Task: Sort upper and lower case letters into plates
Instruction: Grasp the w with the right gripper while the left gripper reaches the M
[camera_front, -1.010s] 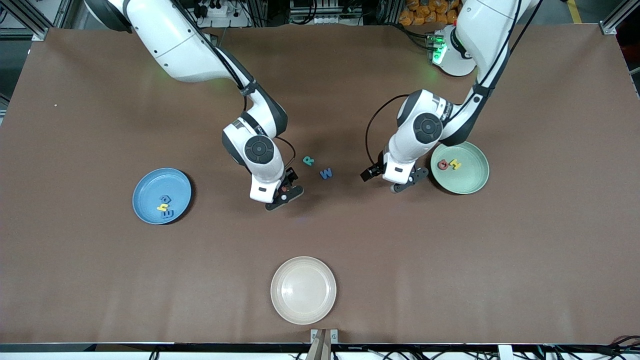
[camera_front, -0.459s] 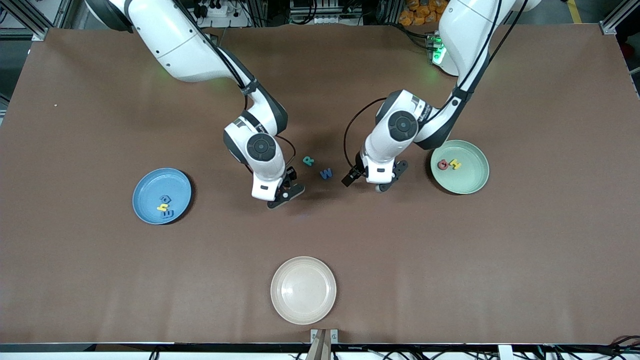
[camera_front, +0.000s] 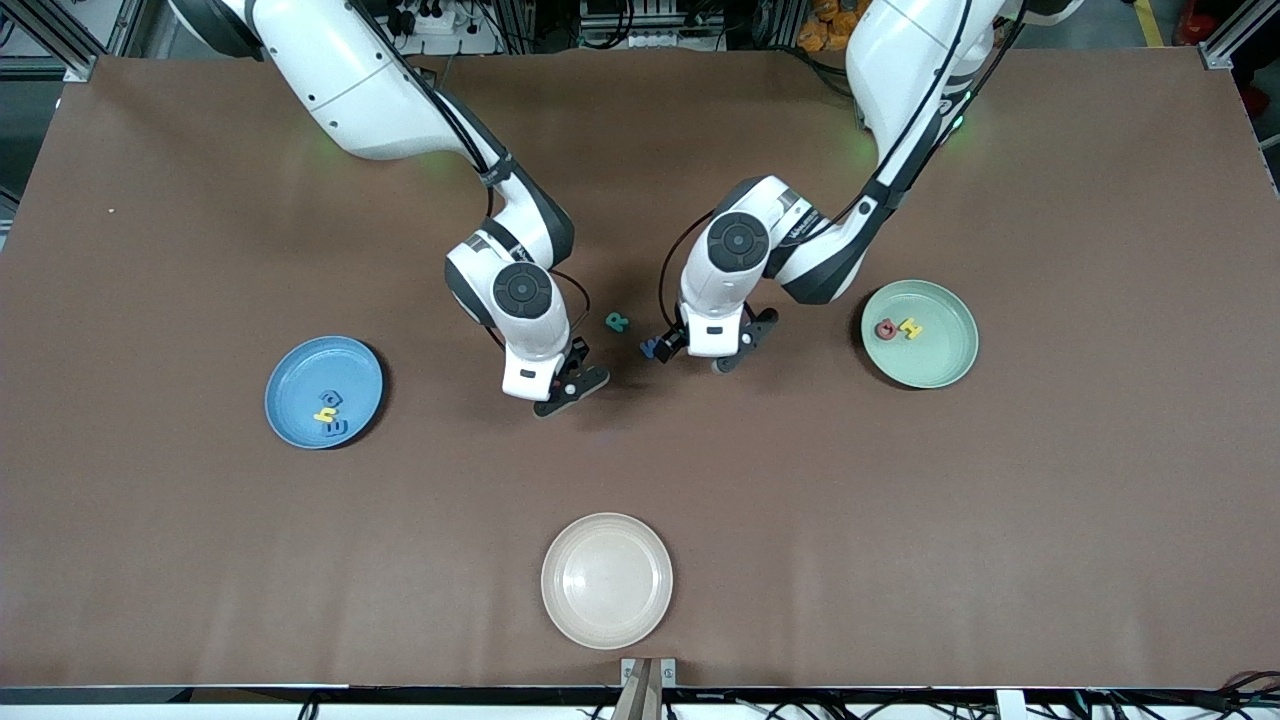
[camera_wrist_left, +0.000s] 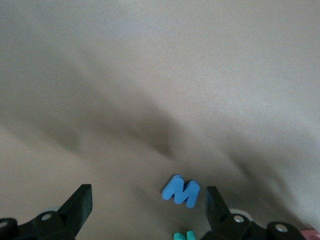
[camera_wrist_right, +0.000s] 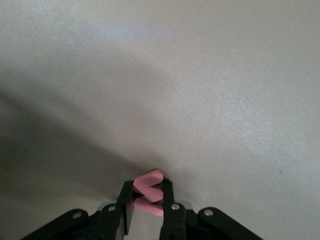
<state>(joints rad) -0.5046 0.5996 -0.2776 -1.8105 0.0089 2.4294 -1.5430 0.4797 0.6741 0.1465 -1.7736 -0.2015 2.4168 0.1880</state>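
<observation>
While the left arm swings in from the mint green plate (camera_front: 940, 365) toward the middle of the frame, the right gripper (camera_front: 566, 386) closes. A second ago its fingers stood wide around a small pink letter (camera_wrist_right: 149, 181). Now they are clamped on it, low over the table just below frame centre. That letter looks secured and ready to lift, though its case cannot be read from here.

The left gripper (camera_front: 694, 354) hung beside the mint plate a second ago. It now sits over the blue letter (camera_wrist_left: 181, 190) in the centre of the frame, fingers spread apart. In the left wrist view the letter lies on the table between them, closer to one finger, so a small correction may be needed before closing. The teal letter (camera_front: 617, 321) lies untouched just above it in the frame.

The sky blue plate (camera_front: 290, 372) at the right arm's end already holds a few letters, and the mint plate holds a red and a yellow one. Nothing in either plate has moved, and the cream plate (camera_front: 565, 545) at bottom centre stays bare.
</observation>
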